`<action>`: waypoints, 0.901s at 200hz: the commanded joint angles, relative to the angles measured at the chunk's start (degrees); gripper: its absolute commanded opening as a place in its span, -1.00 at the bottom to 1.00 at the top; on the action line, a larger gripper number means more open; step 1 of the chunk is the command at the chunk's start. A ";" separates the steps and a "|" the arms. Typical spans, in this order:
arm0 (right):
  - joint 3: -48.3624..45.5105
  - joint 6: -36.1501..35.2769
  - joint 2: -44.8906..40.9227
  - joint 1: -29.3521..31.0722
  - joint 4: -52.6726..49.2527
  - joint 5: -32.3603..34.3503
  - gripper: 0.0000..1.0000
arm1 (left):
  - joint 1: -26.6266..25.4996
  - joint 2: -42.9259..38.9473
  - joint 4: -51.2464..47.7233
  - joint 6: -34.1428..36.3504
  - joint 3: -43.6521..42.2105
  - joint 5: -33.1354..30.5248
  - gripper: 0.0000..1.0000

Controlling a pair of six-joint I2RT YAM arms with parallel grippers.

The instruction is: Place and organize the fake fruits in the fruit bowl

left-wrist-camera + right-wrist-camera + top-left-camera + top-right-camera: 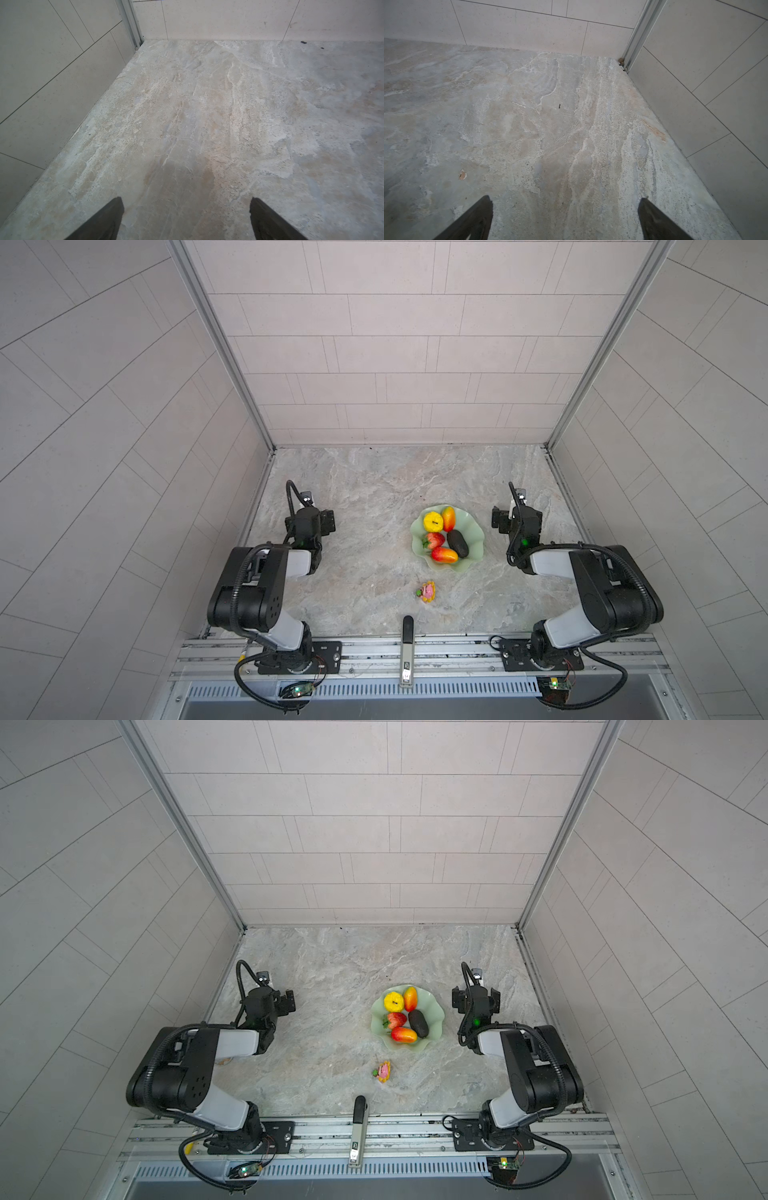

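The pale green fruit bowl (474,526) (434,1011) sits right of the table's middle in both top views. Inside it lie a lumpy yellow fruit (433,521), a mango (448,518), a strawberry (433,540), a dark oval fruit (458,542) and a second mango (444,555). My left gripper (321,521) (187,200) hovers open over bare table, far left of the bowl. My right gripper (517,517) (565,199) hangs open just right of the bowl, with nothing between its fingers. Neither wrist view shows the bowl or any fruit.
A small pink-and-yellow trinket (427,591) (383,1071) lies on the marble in front of the bowl. A black-and-silver handle (407,630) juts from the front rail. Tiled walls close in the back and both sides of the table.
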 commanded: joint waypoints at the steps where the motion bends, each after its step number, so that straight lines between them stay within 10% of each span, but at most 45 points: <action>1: -0.32 -0.69 -0.25 -0.03 -0.30 -0.09 0.99 | -0.16 -1.12 0.25 0.31 0.72 -0.03 0.99; 180: 0.87 -1.06 0.57 -0.37 -1.87 -2.10 0.99 | -0.16 -1.12 0.19 0.33 0.72 0.00 0.99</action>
